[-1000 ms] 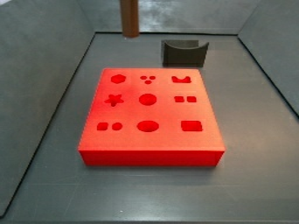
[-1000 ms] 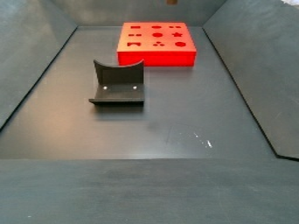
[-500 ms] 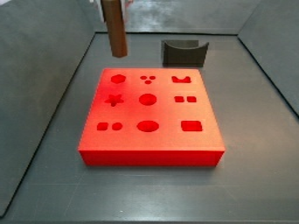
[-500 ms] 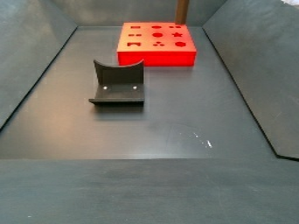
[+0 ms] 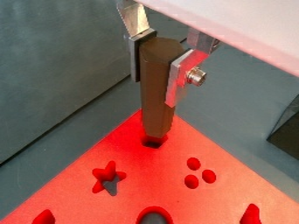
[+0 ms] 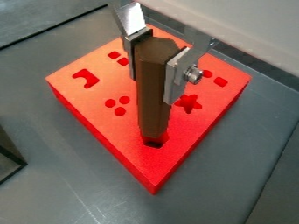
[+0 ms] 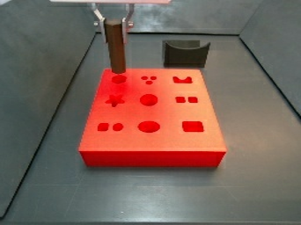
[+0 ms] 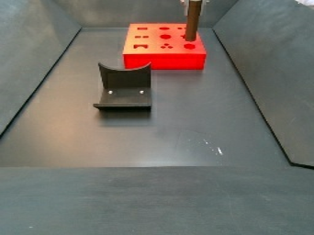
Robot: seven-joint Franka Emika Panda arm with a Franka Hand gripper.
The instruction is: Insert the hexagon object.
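Observation:
The hexagon object (image 7: 115, 48) is a long dark reddish-brown peg, held upright in my gripper (image 7: 112, 19). The gripper is shut on the peg's upper part. The peg's lower end stands at the hole in the far left corner of the red block (image 7: 171, 145) and seems just above the hole's mouth. In both wrist views the silver fingers (image 5: 181, 74) (image 6: 176, 70) clamp the peg (image 5: 156, 96) (image 6: 152, 96) over the block (image 5: 176, 166) (image 6: 122, 140). In a side view the peg (image 8: 193, 20) hangs above the block (image 8: 166, 61).
The red block's top has several other shaped holes, among them a star (image 5: 107, 175) and a group of three dots (image 5: 201, 172). The dark fixture (image 7: 185, 54) (image 8: 123, 90) stands on the grey floor apart from the block. Grey walls slope up around the floor.
The gripper has come down and to the left with the peg, from high behind the block to the block's far left corner hole.

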